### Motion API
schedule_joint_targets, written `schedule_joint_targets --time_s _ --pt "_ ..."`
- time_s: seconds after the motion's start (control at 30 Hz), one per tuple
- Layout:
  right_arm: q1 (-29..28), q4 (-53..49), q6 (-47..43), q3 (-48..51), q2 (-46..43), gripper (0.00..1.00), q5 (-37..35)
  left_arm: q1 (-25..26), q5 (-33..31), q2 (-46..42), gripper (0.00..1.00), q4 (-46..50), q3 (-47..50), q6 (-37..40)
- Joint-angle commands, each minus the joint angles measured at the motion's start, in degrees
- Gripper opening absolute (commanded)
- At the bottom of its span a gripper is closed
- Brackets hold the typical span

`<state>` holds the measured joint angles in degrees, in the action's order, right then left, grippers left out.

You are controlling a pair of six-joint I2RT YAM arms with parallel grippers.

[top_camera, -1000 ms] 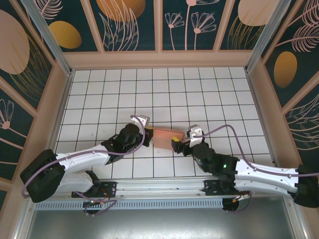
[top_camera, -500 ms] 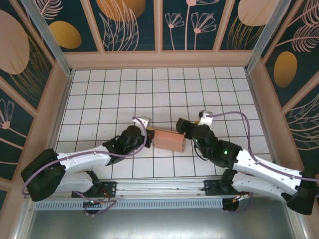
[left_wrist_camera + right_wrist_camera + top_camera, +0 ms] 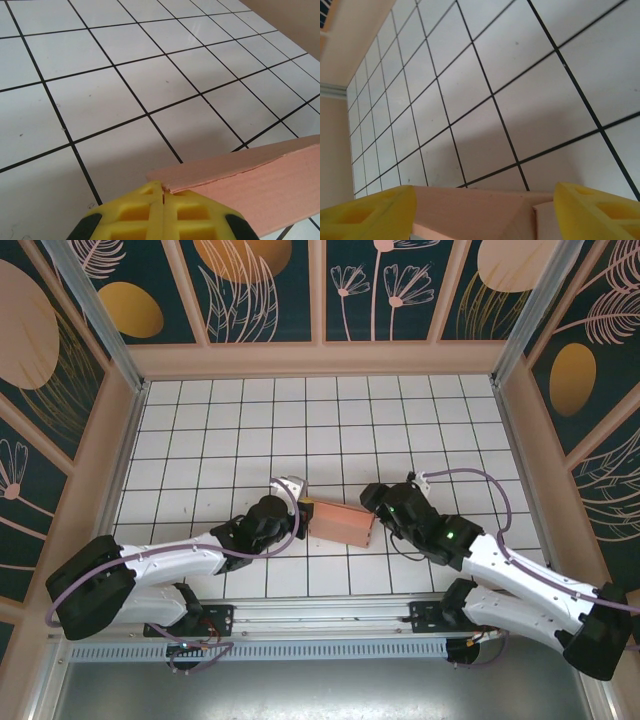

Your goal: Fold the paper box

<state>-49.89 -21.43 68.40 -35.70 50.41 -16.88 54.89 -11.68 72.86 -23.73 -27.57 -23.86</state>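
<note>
A: How is the left end effector [image 3: 162,199]?
B: Fingers together, pinching the paper box [image 3: 340,523] by its left edge.
A: And the right end effector [image 3: 485,202]?
B: Fingers apart, one on either side of the box's right end. The box is held above the gridded table [image 3: 400,420] between both arms.

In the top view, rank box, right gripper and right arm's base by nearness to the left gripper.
1. Box, held in the left gripper.
2. Right gripper, at the box's right end.
3. Right arm's base, near edge, right.
</note>
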Motion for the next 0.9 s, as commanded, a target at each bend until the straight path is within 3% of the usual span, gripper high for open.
schedule_joint_targets --time_s 0.0,0.23,0.57,0.67,0.87 --pt "1.1 -2.0 4.2 1.5 -0.3 0.7 3.3 0.5 -0.5 0.8 0.01 -0.1 1.5 0.8" --pt "1.6 -0.9 6.8 4.6 -0.2 0.56 7.3 0.9 -0.3 1.5 0.02 -1.4 2.1 -0.1" --pt "1.6 1.0 9.0 8.4 -1.5 0.41 7.8 1.1 -0.5 1.9 0.04 -1.1 2.3 -1.0" --pt "1.6 1.6 9.5 9.6 -2.3 0.39 7.7 1.2 -0.7 1.4 0.07 -1.1 2.6 -1.3" --pt "1.6 2.0 9.9 10.3 -2.7 0.38 7.2 1.2 0.5 0.0 0.23 -1.0 3.7 -1.8"
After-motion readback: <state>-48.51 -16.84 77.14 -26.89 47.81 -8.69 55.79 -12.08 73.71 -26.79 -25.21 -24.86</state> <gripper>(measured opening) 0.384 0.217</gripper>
